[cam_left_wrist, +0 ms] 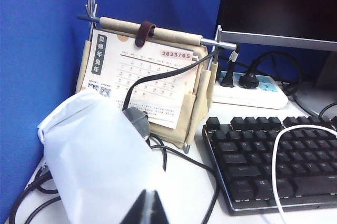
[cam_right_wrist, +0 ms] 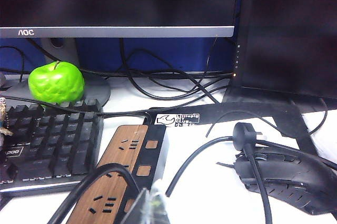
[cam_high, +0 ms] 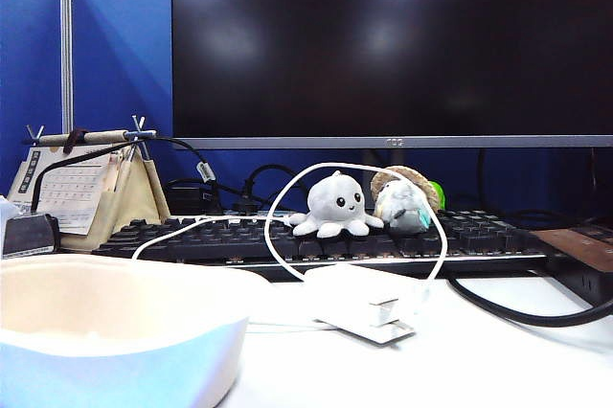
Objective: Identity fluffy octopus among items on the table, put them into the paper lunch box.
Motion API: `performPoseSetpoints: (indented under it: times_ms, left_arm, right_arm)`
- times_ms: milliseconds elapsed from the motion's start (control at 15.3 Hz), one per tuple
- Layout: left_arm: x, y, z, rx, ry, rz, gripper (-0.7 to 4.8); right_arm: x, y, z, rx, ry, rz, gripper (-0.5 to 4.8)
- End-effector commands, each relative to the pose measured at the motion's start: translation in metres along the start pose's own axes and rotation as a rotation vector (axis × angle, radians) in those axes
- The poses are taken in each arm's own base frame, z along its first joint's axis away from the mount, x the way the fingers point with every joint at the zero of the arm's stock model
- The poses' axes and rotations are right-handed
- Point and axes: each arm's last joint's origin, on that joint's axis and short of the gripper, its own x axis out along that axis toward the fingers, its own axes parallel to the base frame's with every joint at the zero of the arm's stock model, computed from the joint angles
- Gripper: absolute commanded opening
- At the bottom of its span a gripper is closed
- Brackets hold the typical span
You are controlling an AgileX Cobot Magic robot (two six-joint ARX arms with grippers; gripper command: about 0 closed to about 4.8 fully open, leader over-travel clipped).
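Note:
The fluffy octopus (cam_high: 335, 205), light grey with black bead eyes, sits upright on the black keyboard (cam_high: 498, 232) in the exterior view. The cream-white paper lunch box (cam_high: 115, 331) fills the near left corner, well in front of the octopus. Neither arm shows in the exterior view. My left gripper (cam_left_wrist: 149, 209) is shut and empty, its tips low over a white pouch (cam_left_wrist: 100, 150). My right gripper (cam_right_wrist: 151, 209) is shut with nothing in it, above a wood-faced power strip (cam_right_wrist: 121, 174). Neither wrist view shows the octopus or the lunch box.
A grey-white plush with a straw hat (cam_high: 403, 201) sits right beside the octopus. A white power adapter (cam_high: 359, 301) lies before the keyboard, its cable looping around both plush toys. A desk calendar (cam_high: 81, 188), a green apple (cam_right_wrist: 56, 82), a black mouse (cam_right_wrist: 287, 176) and a large monitor (cam_high: 383, 44) surround the area.

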Motion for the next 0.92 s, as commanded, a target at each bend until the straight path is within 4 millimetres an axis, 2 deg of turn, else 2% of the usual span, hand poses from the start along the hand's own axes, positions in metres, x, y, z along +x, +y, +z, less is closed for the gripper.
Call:
performPoseSetpoints:
  times_ms: [66,524,721,852,917]
  left_arm:
    - [0.0,0.0,0.001,0.001,-0.009,-0.005,-0.04]
    - [0.0,0.0,0.002,0.001,-0.024,-0.007,-0.04]
    - [-0.001,-0.004,0.008,-0.022,-0.054,-0.135,-0.04]
    - [-0.005,-0.008,0.021,-0.077,-0.096,-0.247,-0.04]
    - [-0.01,-0.01,0.04,-0.136,-0.137,-0.278,-0.04]
  right_arm:
    - [0.0,0.0,0.001,-0.003,-0.013,-0.004,-0.05]
    - [0.0,0.0,0.001,0.006,-0.018,0.007,-0.05]
    - [-0.001,0.005,0.007,0.035,-0.073,0.18,-0.05]
    - [-0.003,0.008,0.017,0.064,-0.155,0.271,-0.05]
    - [-0.006,0.008,0.03,0.125,-0.18,0.297,-0.05]
